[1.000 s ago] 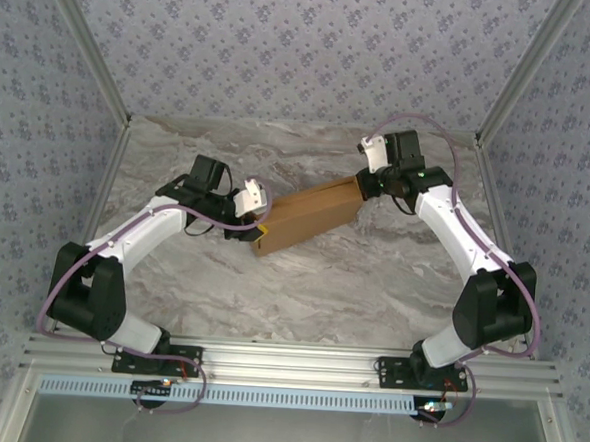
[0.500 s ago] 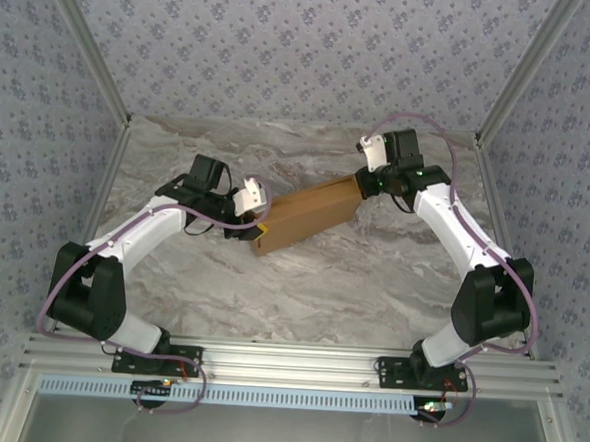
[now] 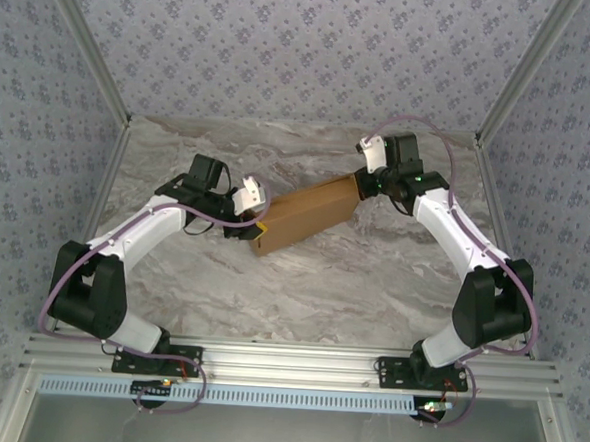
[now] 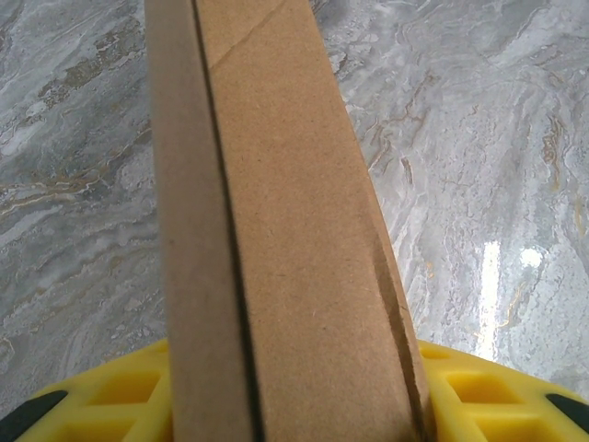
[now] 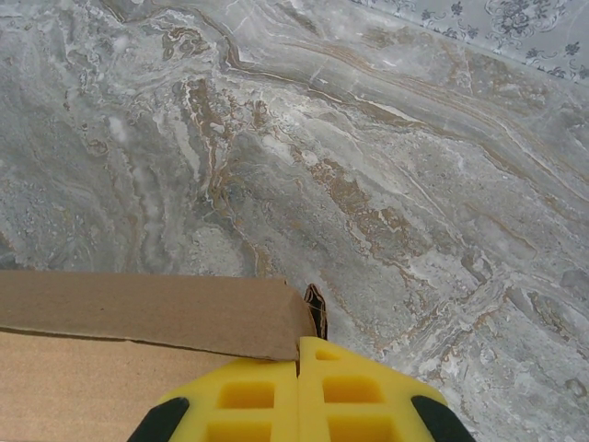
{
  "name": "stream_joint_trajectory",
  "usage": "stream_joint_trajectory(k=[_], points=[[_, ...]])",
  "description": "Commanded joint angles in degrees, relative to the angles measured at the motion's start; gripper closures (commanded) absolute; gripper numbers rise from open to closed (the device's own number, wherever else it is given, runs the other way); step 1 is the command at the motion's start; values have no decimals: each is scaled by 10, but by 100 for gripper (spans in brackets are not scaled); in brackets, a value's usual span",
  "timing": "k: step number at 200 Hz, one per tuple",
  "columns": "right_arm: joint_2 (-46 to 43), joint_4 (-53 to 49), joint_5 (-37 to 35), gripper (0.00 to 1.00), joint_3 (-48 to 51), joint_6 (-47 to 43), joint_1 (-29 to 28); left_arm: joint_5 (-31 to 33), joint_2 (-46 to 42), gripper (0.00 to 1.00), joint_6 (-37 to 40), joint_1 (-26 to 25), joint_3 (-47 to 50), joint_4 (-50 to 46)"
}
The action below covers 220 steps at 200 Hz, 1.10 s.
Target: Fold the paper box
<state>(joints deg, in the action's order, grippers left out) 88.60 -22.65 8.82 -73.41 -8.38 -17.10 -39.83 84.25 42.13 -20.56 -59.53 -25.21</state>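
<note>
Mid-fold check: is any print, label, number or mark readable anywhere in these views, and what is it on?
None readable. The paper box is plain brown cardboard with no print on the faces that show, and the marble table and the patterned walls carry no writing.

Paper box point(image 4: 276, 239): plain brown cardboard, matt, with a fine fibrous grain. The cut edges look raw and slightly ragged.

Desk point(image 4: 479, 138): grey marble-look veining, smooth. It's polished enough that I get a bright lamp glare off it.

Left tool point(image 3: 259, 227) and right tool point(image 5: 299, 391): pads point(image 4: 488, 405) of yellow moulded plastic, matt, cast with square pockets.

Arm shells point(image 3: 144, 227): white plastic, slight gloss. The joints are black.

Frame rail point(image 3: 297, 359): bare aluminium with a dull sheen.

Walls point(image 3: 305, 51): printed floral pattern, flat, no shine.
</note>
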Motion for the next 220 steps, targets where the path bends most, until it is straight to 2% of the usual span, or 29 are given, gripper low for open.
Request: stream_joint_trajectory(k=[1, 56, 83, 123, 138, 152, 185, 199, 220], points=[[10, -76, -81, 97, 11, 19, 19, -1, -14, 57, -9, 18, -13, 11], [19, -105, -112, 97, -22, 46, -1, -13, -22, 43, -45, 18, -14, 34], [24, -114, -120, 97, -33, 52, -9, 3, -23, 35, -58, 18, -16, 40], [32, -115, -128, 97, -43, 56, -19, 18, -27, 30, -77, 24, -18, 39], [32, -115, -131, 97, -45, 58, -24, 14, -41, 29, -104, 24, -17, 40], [33, -115, -133, 97, -48, 58, -28, 19, -67, 29, -165, 22, -1, 72], [36, -115, -137, 97, -57, 60, -32, 125, -125, 30, -320, -18, 48, 142], [36, -130, -139, 97, -59, 59, -34, 186, -131, 30, -363, -41, 48, 129], [36, -133, -140, 97, -62, 58, -36, 271, -126, 36, -416, -65, 28, 94]])
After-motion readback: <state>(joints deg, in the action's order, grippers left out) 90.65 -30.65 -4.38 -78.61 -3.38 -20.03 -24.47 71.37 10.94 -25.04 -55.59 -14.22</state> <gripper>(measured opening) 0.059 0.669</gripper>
